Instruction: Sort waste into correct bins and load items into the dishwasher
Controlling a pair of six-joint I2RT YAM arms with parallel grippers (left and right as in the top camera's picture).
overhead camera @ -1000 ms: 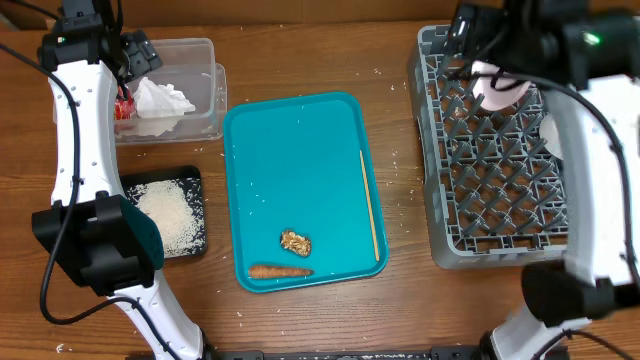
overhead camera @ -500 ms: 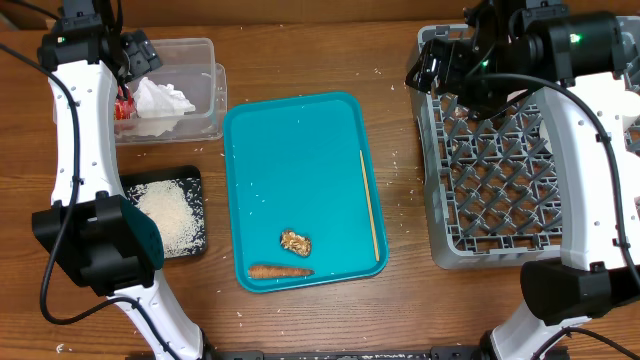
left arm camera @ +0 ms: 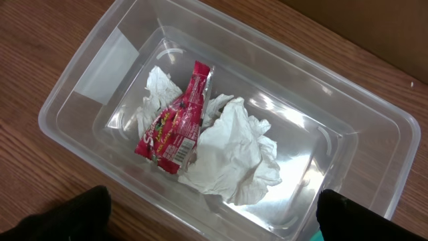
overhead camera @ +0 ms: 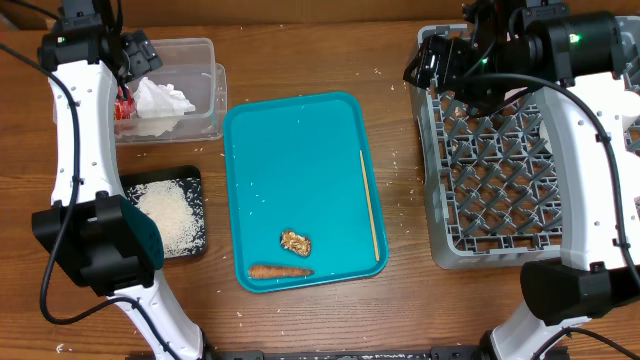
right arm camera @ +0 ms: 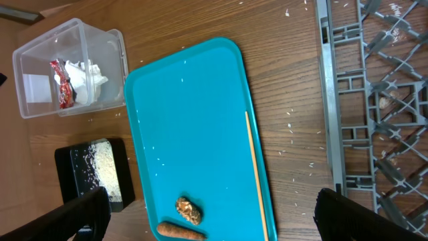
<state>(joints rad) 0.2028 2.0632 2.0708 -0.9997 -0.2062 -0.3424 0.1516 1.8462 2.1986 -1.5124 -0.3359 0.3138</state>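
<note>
Since a second ago my right gripper [right arm camera: 217, 217] has swung from above the far rows of the grey dish rack [overhead camera: 500, 190] to its far left corner; my left arm has not shifted. The crumpled napkin [left arm camera: 231, 154] and the red snack wrapper [left arm camera: 175, 124] lie touching in the clear tub [left arm camera: 374, 134], the wrapper partly over the napkin. My left gripper [left arm camera: 214, 224] hangs above them, its fingers [left arm camera: 83, 211] spread wide and holding nothing. Just in front of the tub, the black tray [overhead camera: 198, 195] holds the rice [overhead camera: 165, 218]. On the teal tray [overhead camera: 300, 150], the brown food lump [overhead camera: 295, 241] and the carrot [overhead camera: 278, 270] lie by the near edge, close but apart. A thin stick [overhead camera: 370, 205] lies along the right rim. My right fingers [right arm camera: 354, 214] are likewise released and empty, looking down on the wooden table [overhead camera: 400, 120] between the teal tray and the rack.
</note>
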